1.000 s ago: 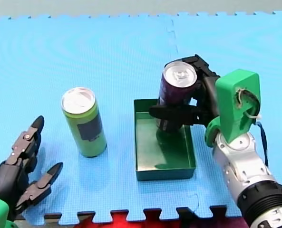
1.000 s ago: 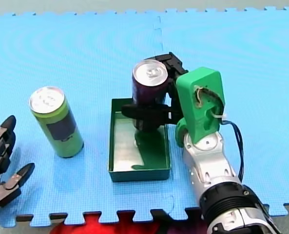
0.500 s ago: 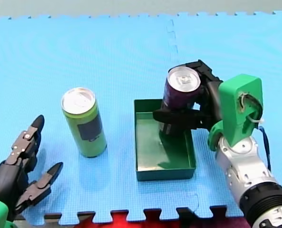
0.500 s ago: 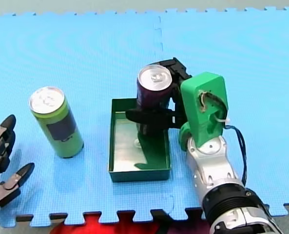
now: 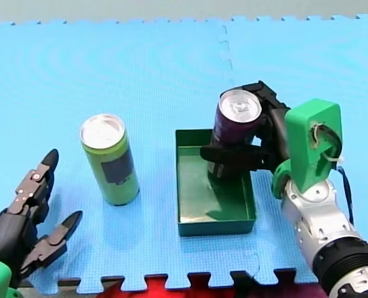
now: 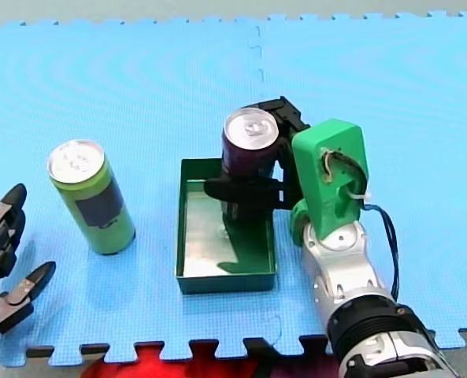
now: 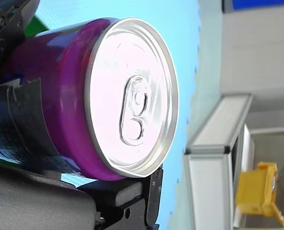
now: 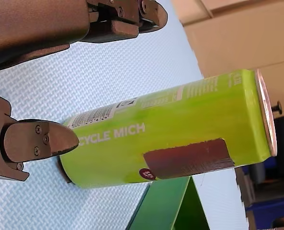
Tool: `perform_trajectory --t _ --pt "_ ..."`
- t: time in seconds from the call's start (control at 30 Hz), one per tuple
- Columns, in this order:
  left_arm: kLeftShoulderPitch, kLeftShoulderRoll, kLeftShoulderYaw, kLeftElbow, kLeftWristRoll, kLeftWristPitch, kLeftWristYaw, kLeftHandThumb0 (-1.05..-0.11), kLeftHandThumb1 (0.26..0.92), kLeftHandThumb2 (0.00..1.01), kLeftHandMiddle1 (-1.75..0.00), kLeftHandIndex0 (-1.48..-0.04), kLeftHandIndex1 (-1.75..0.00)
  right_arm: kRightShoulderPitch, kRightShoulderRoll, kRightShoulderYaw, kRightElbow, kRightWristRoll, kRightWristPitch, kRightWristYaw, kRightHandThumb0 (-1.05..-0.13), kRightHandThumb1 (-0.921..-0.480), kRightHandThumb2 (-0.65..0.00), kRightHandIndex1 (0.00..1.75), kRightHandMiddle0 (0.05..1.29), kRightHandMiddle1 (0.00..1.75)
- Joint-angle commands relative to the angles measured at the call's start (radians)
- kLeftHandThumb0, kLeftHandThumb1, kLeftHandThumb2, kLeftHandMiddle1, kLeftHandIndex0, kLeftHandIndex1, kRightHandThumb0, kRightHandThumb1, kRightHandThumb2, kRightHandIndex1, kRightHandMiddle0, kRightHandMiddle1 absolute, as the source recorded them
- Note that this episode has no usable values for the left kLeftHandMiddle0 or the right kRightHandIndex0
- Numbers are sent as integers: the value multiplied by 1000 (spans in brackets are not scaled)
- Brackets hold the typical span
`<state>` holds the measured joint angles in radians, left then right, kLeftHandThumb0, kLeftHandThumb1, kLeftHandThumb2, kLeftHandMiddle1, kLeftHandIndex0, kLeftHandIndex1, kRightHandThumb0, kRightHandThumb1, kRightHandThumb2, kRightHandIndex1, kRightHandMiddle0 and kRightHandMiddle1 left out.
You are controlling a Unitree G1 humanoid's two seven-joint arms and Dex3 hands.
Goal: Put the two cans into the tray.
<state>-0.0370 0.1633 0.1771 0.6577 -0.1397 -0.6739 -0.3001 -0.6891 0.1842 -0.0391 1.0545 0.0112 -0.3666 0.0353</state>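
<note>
**Purple can held at the tray, green can on the mat**

The right robot hand [image 5: 267,139] has its dark fingers wrapped around the purple can [image 5: 236,130], gripping it upright over the far right part of the green tray [image 5: 215,226]. Whether the can's base touches the tray floor cannot be told. The green can [image 5: 109,160] stands upright on the blue foam mat [image 5: 109,62], just left of the tray and apart from it. The left robot hand [image 5: 25,223] holds nothing, near the mat's front left edge.

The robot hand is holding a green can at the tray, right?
No, the right robot hand holds a purple can at the green tray, as the first head view shows. The green can stands near the open left robot hand.
</note>
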Motion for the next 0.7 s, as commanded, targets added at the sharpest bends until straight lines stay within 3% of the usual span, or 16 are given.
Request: perform_trajectory --t 0.0,0.67 --pt "3 5 0 -2 1 2 4 -1048 921 419 -1 -133 0 -11 -5 -3 7 -1 -17 -2 -461 -767 -2 1746 570 1746" --pt "-13 16 1 11 -6 9 -1 -1048 921 417 0 -133 0 -36 -5 -13 65 -5 -37 -6 -486 -770 -1 1746 566 1746"
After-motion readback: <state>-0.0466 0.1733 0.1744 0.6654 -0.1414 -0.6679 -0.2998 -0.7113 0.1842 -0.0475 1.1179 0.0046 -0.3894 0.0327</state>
